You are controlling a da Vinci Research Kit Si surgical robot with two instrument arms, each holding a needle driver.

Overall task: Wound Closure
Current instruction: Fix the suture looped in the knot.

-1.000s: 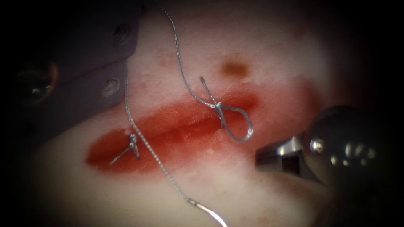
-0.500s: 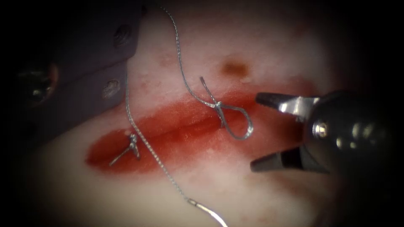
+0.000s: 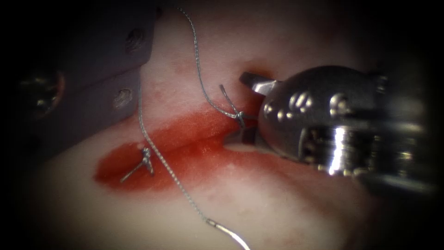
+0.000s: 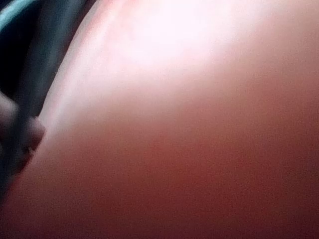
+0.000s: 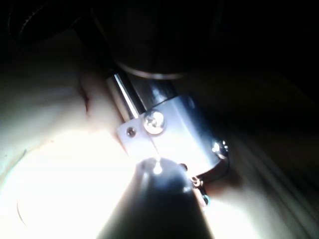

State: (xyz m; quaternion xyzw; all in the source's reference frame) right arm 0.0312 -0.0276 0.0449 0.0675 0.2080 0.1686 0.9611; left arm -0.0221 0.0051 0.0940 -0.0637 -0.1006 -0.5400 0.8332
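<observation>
Filling most of the endoscope view, the tissue [image 3: 259,203] carries a long cut [image 3: 185,148] that runs from lower left up to the right, ringed by red fluid [image 3: 138,171]; the cut serves as landmark for everything else. Over its right end sits the right end effector [image 3: 240,111], its round metal wrist covering the cut there and its jaws spread wide, one tip above the cut and the other just at the cut's lip. Nothing is pinched between them. A dark flat piece with two screws [image 3: 101,69] lies well up and left of the cut; whether it belongs to the left arm I cannot tell, and the state of the left end effector cannot be told.

Thread [image 3: 162,157] runs down from above the cut, crosses its left part and goes on below it to the needle [image 3: 231,234], which lies free on the tissue well below the cut, held by neither tool and not in the tissue. A knotted stitch [image 3: 238,115] sits on the cut between the spread jaws, so the right arm is clearly the nearer one. A second, finished stitch [image 3: 145,159] with short cut ends lies at the cut's left part.
</observation>
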